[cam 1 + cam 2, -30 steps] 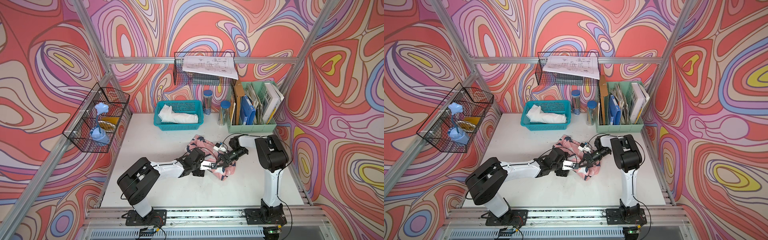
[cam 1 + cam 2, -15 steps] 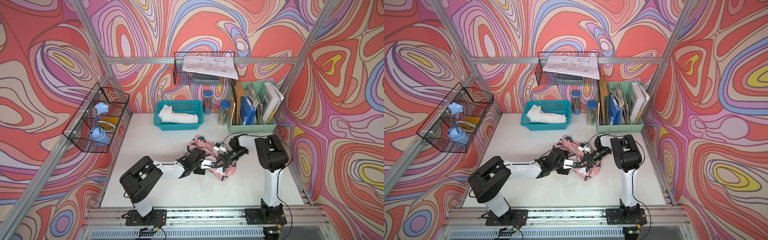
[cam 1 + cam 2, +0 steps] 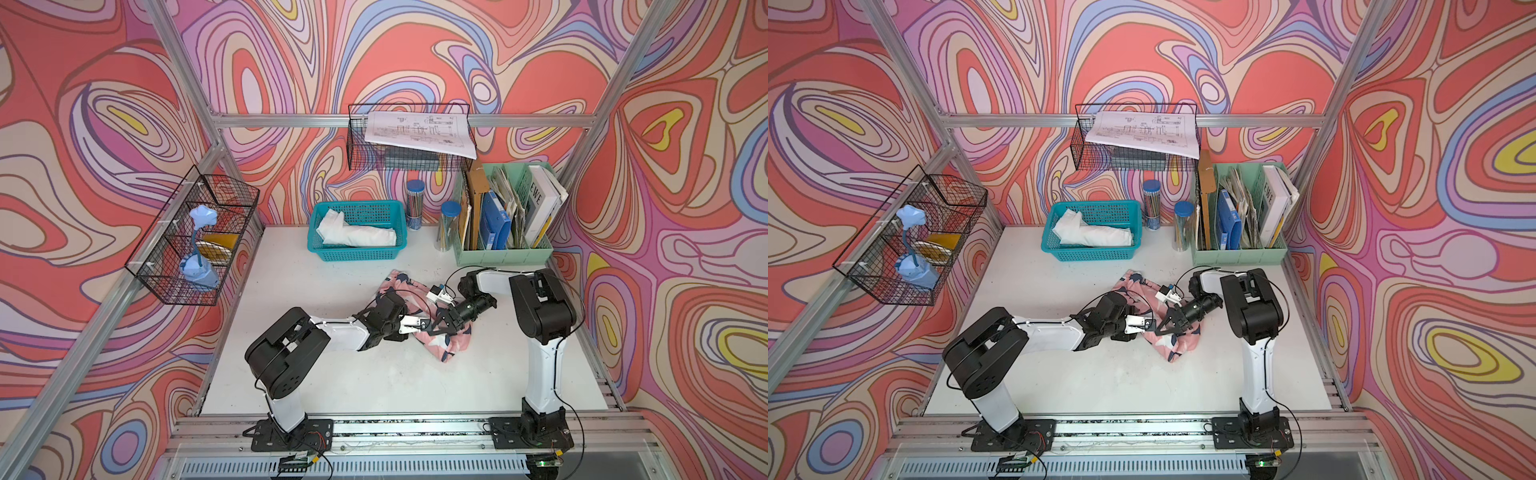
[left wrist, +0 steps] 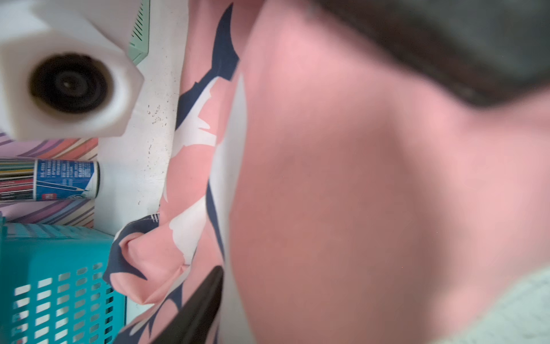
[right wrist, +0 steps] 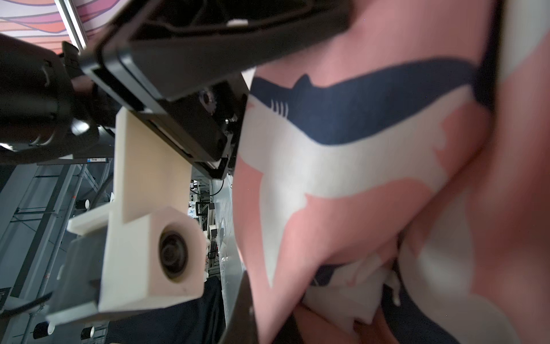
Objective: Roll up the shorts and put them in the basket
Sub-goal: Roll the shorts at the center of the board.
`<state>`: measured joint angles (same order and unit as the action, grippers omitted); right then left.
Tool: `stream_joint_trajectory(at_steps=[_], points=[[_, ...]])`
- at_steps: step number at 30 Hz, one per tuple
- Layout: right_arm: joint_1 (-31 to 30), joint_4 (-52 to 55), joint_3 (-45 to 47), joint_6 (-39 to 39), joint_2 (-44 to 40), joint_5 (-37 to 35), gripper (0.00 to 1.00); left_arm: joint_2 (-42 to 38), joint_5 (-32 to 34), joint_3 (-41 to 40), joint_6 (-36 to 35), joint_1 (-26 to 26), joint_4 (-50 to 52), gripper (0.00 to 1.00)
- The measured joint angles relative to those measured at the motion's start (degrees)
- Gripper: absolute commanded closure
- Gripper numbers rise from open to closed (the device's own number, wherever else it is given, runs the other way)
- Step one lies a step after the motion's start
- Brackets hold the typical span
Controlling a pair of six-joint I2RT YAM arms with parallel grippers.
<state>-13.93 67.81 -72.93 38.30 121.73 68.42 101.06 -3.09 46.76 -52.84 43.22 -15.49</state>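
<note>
Pink fabric with navy-and-white sharks, the shorts (image 3: 451, 347) are lying bunched on the white table (image 3: 374, 382), slightly right of centre in both top views, below the teal basket (image 3: 357, 254) that is holding a white cloth (image 3: 353, 235). The heap is stretching from a corner near the basket down to a folded end at lower right (image 3: 1177, 347).

Both arms are reaching in low and meeting over the middle of the heap. The right gripper (image 3: 440, 328) is coming from the right with its jaws closed, pinching the fabric. The left gripper (image 3: 426, 329) is pressing in from the left, nose to nose with it. Whether its jaws are gripping or standing apart cannot be told: in the left wrist view blurred pink cloth (image 4: 327, 178) is filling most of the frame, with one black finger (image 4: 193, 312) showing at the lower edge.

In the right wrist view a shark print (image 5: 357, 119) is filling the right half, with the left arm's white camera housing (image 5: 166, 253) at lower left.
</note>
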Motion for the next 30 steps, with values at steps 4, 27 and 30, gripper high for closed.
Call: stream_joint_trajectory(at_steps=[4,27,30], points=[[0.00,0.22,-0.11,0.61,0.00,0.04,1.00,0.09,-0.66,0.55,0.35,-0.17,1.01,0.73],[6.51,-20.13,6.23,-22.62,-8.50,-10.25,0.02,1.33,-1.66,11.08,4.74,-0.85,22.56,1.00],[9.77,-24.37,7.08,-27.08,-12.33,-13.84,0.02,0.33,-1.62,11.63,5.68,-0.85,26.91,1.00]])
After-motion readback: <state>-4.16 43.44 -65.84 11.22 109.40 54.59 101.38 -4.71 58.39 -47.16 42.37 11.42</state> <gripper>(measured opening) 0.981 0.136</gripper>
